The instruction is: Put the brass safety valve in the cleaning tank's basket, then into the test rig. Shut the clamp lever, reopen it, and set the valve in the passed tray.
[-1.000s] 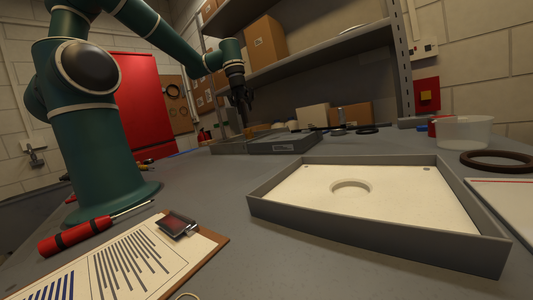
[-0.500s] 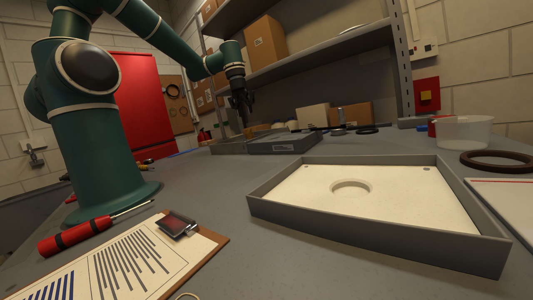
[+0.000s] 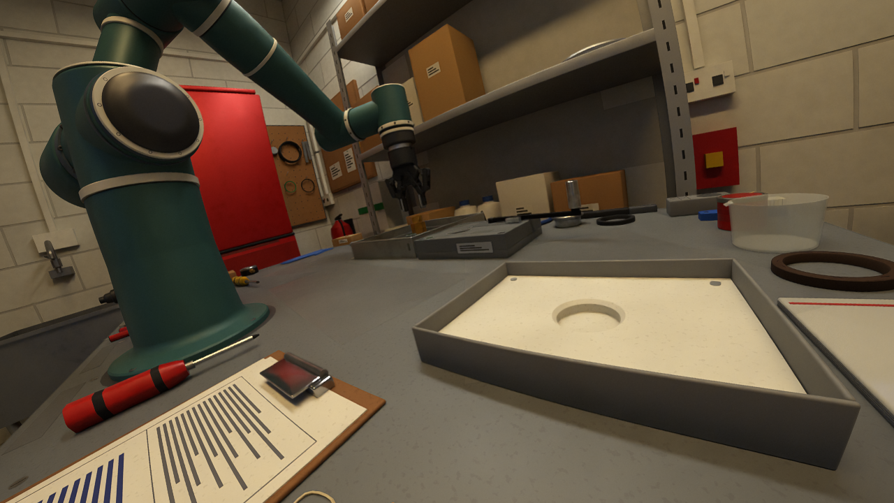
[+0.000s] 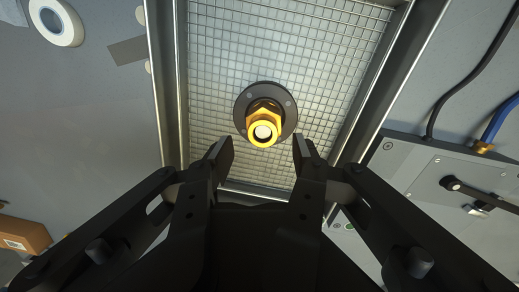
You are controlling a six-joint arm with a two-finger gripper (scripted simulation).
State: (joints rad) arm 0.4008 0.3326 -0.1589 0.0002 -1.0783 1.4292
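Observation:
The brass safety valve stands upright on a round dark seat in the wire-mesh basket of the cleaning tank, and my gripper hangs open and empty straight above it. The valve has a hexagonal body and a pale round top. To the right of the tank sits the grey test rig, its black clamp lever lying across the top plate. Near the bench's front lies the passed tray, grey-walled with a cream insert and a round recess. From the side camera the valve's upper part shows above the tank's wall.
The tank's steel rim frames the basket on each side. A black cable and a blue hose run to the rig. A tape roll lies on the bench left of the tank. Shelving overhangs the bench behind the arm.

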